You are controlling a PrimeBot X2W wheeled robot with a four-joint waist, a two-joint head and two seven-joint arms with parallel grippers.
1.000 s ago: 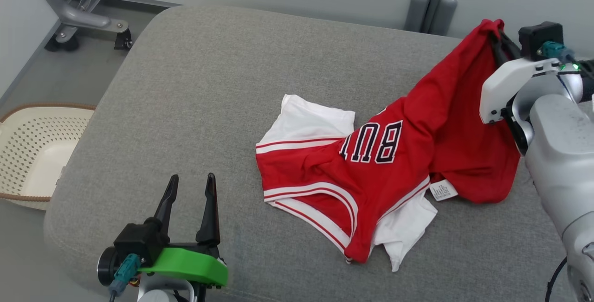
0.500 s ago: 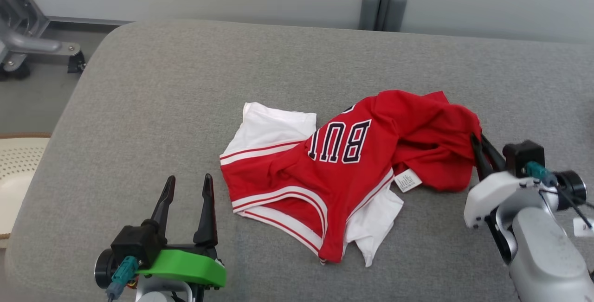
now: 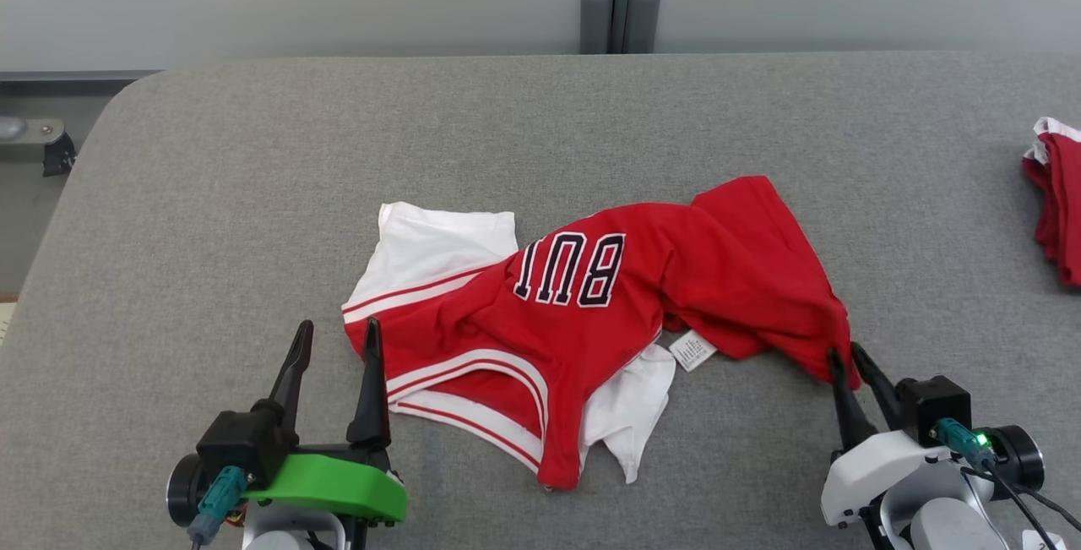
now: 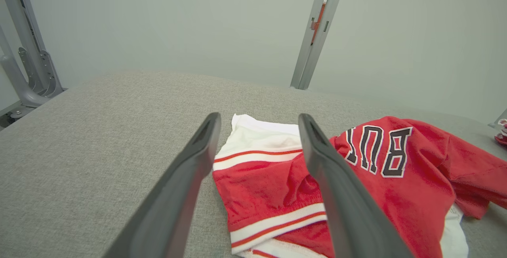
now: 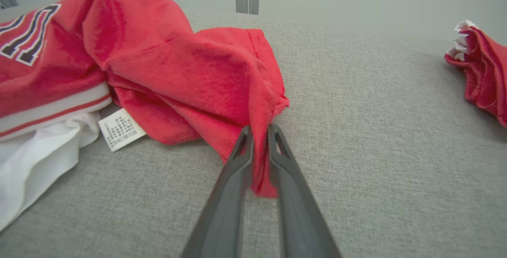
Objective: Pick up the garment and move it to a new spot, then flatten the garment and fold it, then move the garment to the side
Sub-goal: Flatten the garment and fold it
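The garment (image 3: 591,313) is a red jersey with white trim and dark "BUL" lettering, lying crumpled on the grey padded surface (image 3: 253,195). My right gripper (image 3: 846,351) sits low at the garment's right corner, shut on a fold of red cloth. The right wrist view shows that fold (image 5: 259,163) pinched between the two fingers of the gripper (image 5: 259,128). My left gripper (image 3: 338,326) stands open just left of the garment's striped hem, holding nothing. In the left wrist view its gripper (image 4: 259,117) frames the white and red hem (image 4: 261,171).
A second red and white bundle (image 3: 1056,195) lies at the surface's far right edge, also as the bundle (image 5: 481,71) in the right wrist view. A grey post (image 3: 619,1) stands behind the surface. A metal frame (image 4: 23,71) stands off the left side.
The head camera has swung right. My right gripper came down from a raised hold to the surface, drawing the garment's corner toward the near right. The left gripper stayed open.
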